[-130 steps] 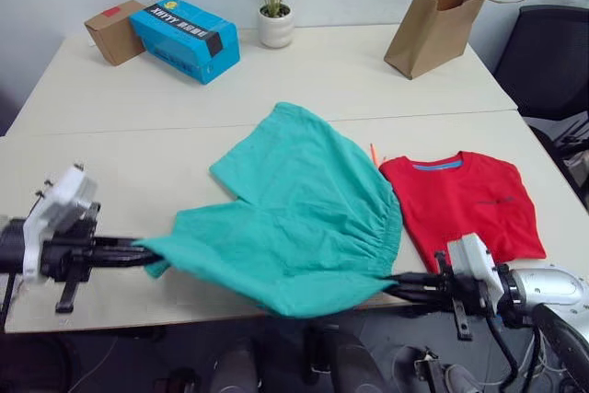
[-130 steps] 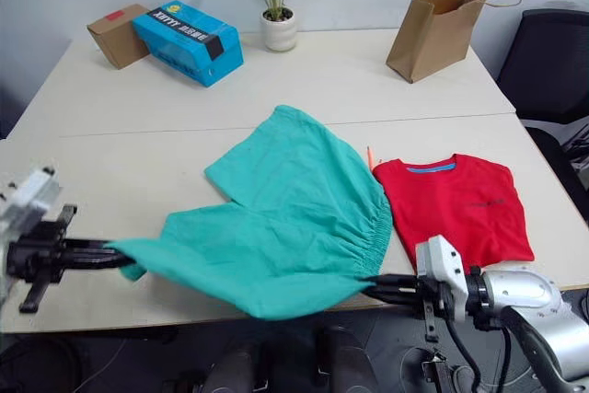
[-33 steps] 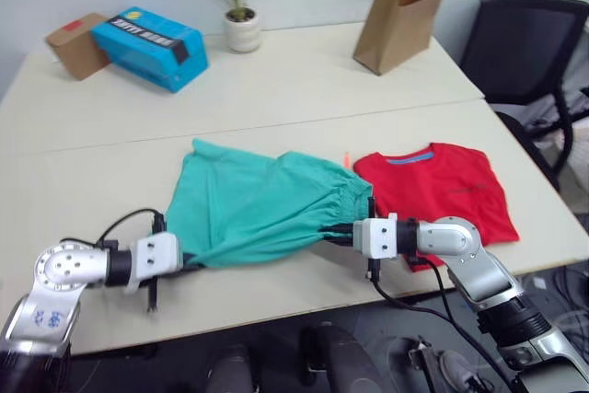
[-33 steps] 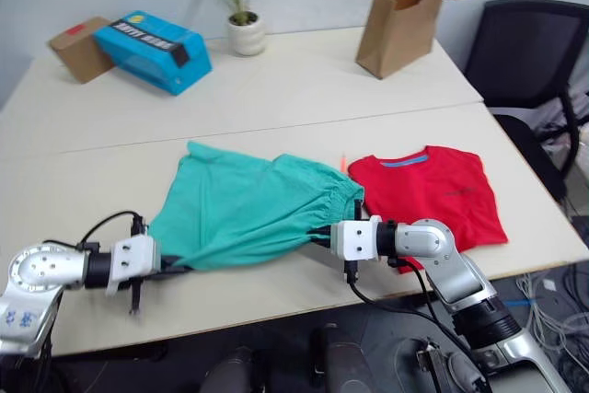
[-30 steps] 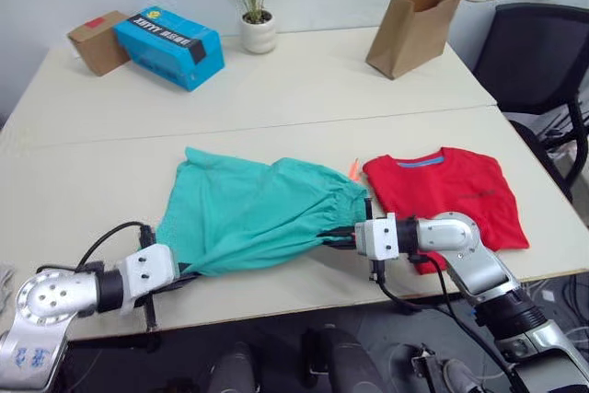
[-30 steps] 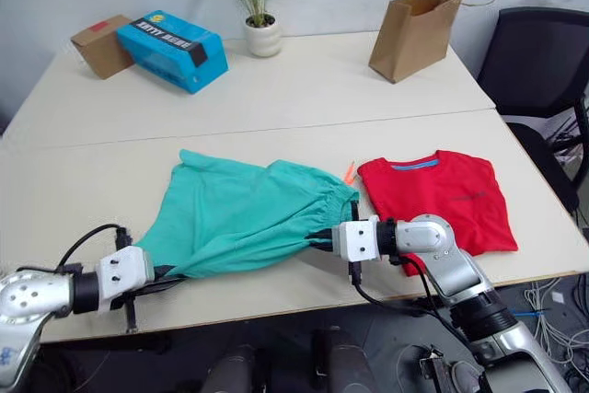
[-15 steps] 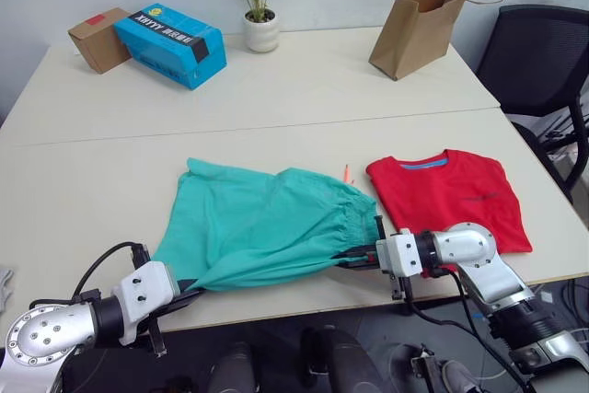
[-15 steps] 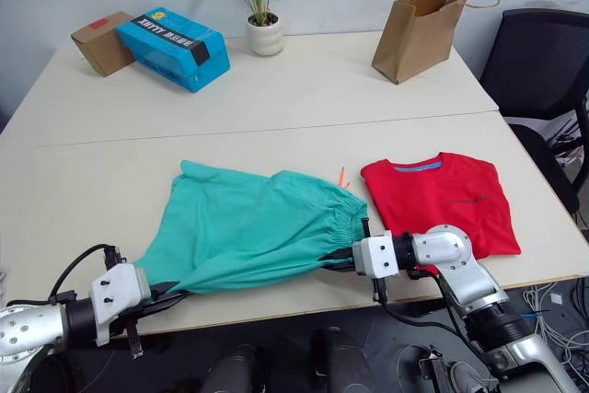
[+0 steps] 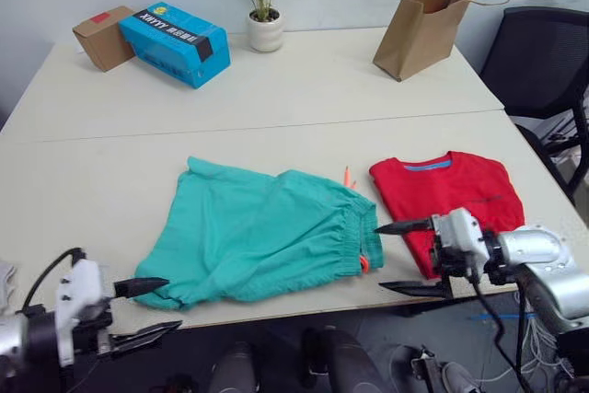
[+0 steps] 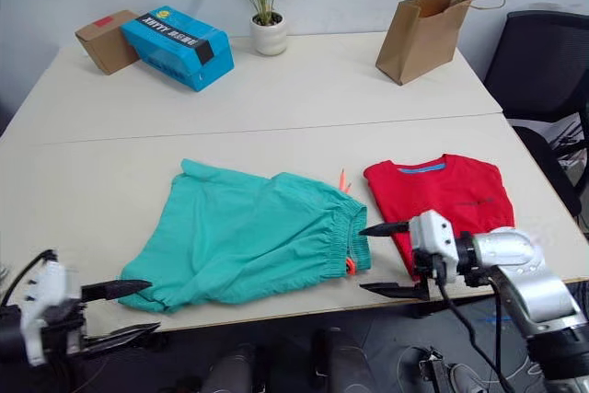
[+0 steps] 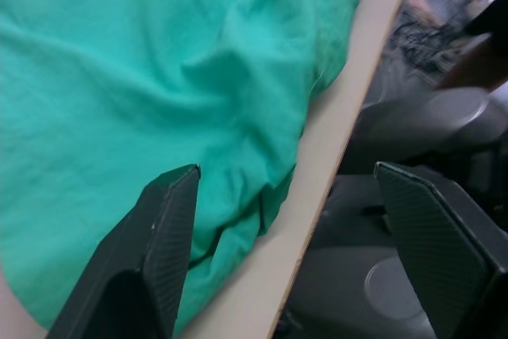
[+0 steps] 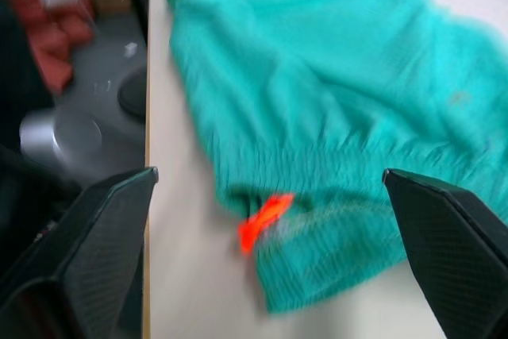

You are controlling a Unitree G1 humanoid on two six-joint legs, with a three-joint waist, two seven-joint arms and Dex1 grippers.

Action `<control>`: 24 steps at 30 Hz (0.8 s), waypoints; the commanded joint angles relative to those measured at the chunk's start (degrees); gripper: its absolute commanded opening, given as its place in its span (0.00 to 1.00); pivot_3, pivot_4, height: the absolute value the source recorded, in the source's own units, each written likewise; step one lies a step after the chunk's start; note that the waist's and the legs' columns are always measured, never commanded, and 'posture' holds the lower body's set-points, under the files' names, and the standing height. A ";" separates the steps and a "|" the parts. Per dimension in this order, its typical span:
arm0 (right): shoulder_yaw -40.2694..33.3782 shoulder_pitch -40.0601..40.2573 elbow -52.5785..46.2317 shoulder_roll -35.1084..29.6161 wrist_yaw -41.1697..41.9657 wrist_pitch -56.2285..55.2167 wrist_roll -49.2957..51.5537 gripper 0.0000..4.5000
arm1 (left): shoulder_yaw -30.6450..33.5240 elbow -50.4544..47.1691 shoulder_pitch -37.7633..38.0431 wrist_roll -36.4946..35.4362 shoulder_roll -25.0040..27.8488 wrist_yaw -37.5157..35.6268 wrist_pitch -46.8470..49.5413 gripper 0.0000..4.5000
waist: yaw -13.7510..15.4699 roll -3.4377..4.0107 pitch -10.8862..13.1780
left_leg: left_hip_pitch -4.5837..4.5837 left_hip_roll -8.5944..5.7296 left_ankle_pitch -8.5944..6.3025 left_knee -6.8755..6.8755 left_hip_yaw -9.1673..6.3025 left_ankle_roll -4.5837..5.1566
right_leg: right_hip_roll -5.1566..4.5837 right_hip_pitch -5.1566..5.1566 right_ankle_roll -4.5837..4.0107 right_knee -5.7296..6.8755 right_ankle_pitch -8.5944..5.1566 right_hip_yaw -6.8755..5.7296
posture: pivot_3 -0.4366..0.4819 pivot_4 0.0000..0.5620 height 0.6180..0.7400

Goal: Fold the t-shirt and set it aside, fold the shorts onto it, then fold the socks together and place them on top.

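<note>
Lying folded, the shorts (image 9: 262, 234) sit between both grippers' wide-spread jaws.

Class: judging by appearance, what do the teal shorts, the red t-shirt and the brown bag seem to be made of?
Teal shorts: soft matte woven-looking fabric; it wrinkles and gathers at the waistband.
Red t-shirt: matte fabric, probably cotton; lies flat and limp.
Brown bag: stiff kraft-like paper; holds sharp creases and stands upright.
</note>
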 commanded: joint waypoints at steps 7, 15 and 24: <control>8.90 -8.89 -6.96 14.66 -21.78 11.89 -4.88 0.48 | -17.83 7.95 -24.52 3.77 1.57 6.51 -3.85 0.66 | 0.06 0.25 -0.04 | 0.03 -0.03 0.00 -0.10 -0.06 -0.02 | 0.00 0.12 0.00 -0.10 0.01 0.01 | 0.48 0.27 1.00; 22.73 -7.36 5.77 27.68 -29.47 -2.09 -26.97 0.00 | -39.49 31.73 -45.17 25.52 -13.94 12.96 -23.73 0.08 | 0.16 0.14 -0.18 | -0.34 -0.09 0.27 -0.08 0.14 -0.04 | -0.14 -0.38 0.10 0.15 0.15 -0.01 | 0.48 0.27 1.00; 14.39 -3.04 8.98 24.53 -25.68 -8.01 -25.14 0.00 | -36.49 25.39 -34.87 25.93 -17.48 22.68 -17.01 0.01 | 0.19 0.11 -0.24 | -0.53 -0.16 0.04 0.12 0.24 0.38 | -0.31 -0.61 0.22 0.27 0.16 0.01 | 0.48 0.27 1.00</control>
